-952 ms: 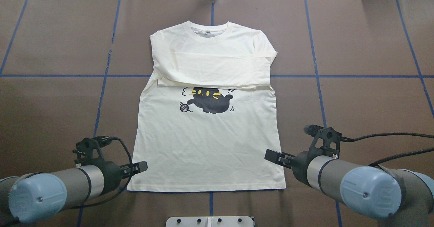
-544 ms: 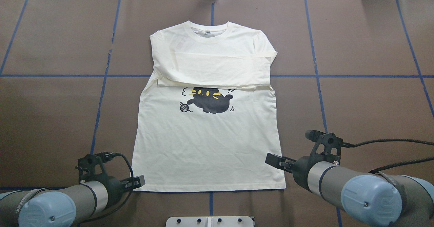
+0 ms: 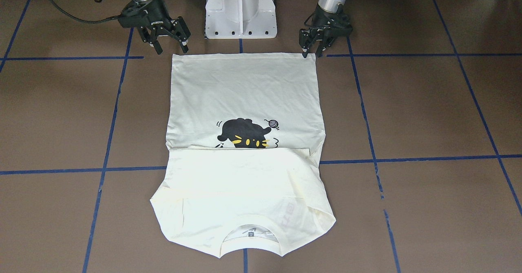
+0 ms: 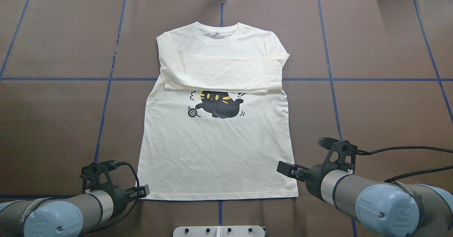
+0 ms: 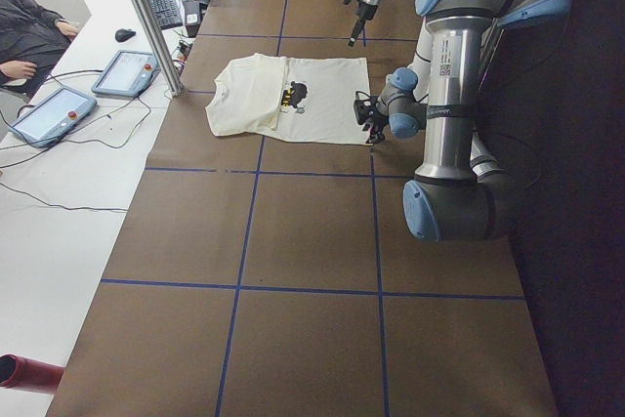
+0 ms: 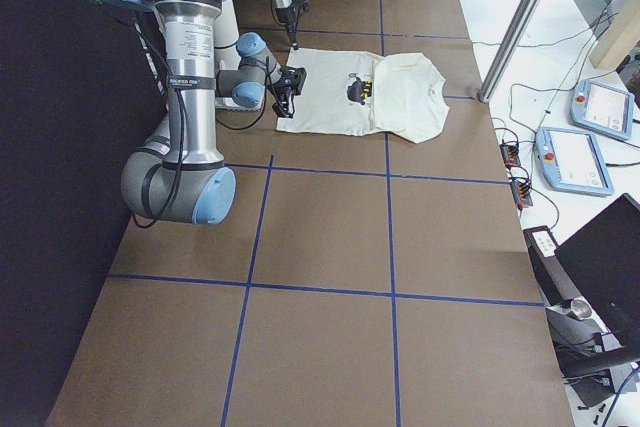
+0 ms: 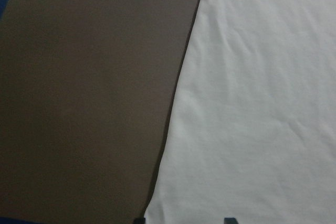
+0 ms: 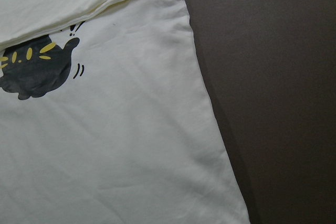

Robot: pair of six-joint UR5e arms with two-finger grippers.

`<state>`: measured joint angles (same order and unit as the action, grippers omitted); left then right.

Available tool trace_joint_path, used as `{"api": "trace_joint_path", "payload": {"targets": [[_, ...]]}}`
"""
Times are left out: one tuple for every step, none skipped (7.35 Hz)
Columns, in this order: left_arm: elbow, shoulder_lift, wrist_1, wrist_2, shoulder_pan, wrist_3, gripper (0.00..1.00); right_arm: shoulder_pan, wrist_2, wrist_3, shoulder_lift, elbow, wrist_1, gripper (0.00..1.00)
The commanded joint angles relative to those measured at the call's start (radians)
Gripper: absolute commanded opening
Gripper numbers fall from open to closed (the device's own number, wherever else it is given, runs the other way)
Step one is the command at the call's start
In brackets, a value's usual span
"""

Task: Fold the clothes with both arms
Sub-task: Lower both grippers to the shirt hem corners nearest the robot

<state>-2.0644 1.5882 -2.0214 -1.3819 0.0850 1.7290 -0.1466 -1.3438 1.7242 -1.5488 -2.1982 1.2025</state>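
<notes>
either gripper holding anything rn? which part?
Nothing is held. The left gripper and right gripper are both open, near the T-shirt's hem corners.

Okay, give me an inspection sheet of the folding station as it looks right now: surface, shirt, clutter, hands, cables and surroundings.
surface: brown table cover with a blue tape grid, lying flat.
job's things: cream T-shirt lies flat, print up, collar away from the robot; both sleeves are folded across the chest and reach the cat print.
clutter: nothing seen.
hands: left hand open at one hem corner; right hand open near the other hem corner.
cables: black cable trails from the right wrist, off the shirt.
surroundings: white pedestal behind the hem; a person sits at the side bench with two tablets.
</notes>
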Motion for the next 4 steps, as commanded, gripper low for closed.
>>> {"api": "trace_joint_path", "payload": {"targets": [[0.004, 0.004, 0.033, -0.002, -0.005, -0.005, 0.57, -0.001, 0.0, 0.0, -0.001, 0.0, 0.0, 1.0], [0.004, 0.004, 0.033, -0.002, -0.005, -0.006, 0.57, -0.001, 0.0, 0.0, -0.001, 0.0, 0.0, 1.0], [0.004, 0.004, 0.033, -0.003, -0.007, -0.006, 0.54, -0.001, 0.0, 0.0, -0.004, 0.0, 0.0, 1.0], [0.004, 0.004, 0.033, -0.002, -0.02, -0.006, 0.48, -0.001, 0.0, -0.002, -0.008, 0.0, 0.0, 1.0]]}}
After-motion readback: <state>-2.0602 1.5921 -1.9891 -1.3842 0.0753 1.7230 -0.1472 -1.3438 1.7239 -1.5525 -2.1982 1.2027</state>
